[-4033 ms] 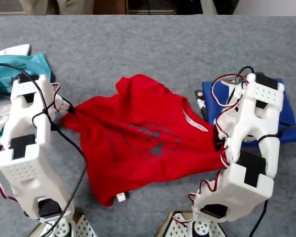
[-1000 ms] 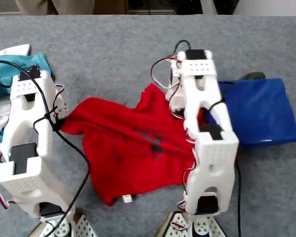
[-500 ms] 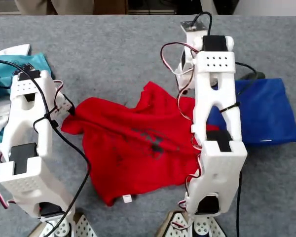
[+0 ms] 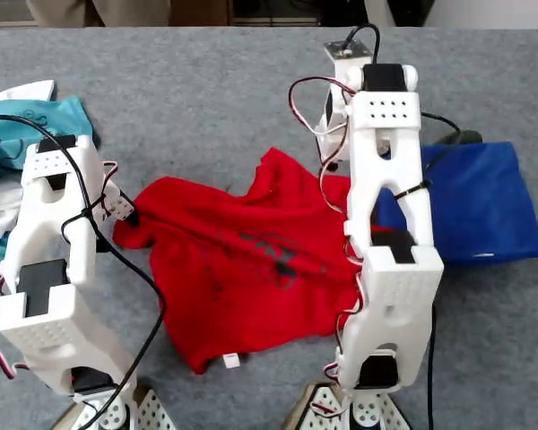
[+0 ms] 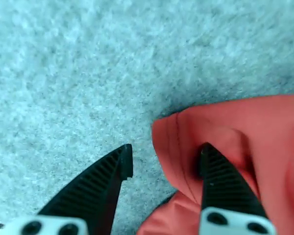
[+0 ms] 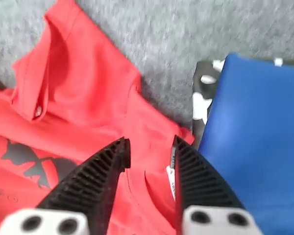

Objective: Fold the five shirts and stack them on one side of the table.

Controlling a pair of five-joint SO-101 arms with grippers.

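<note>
Grey table [image 4: 206, 90]; left gripper [image 5: 166, 149] maybe touching red shirt [image 4: 251, 260].

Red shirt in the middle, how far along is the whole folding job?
Done: a blue shirt lies folded on the right side of the table. In hand: the red shirt lies rumpled and unfolded mid-table, with the left end effector open astride its sleeve edge and the right end effector open above its collar. Left: fold the red one, fold the teal shirt bunched at the left edge, then stack.
</note>
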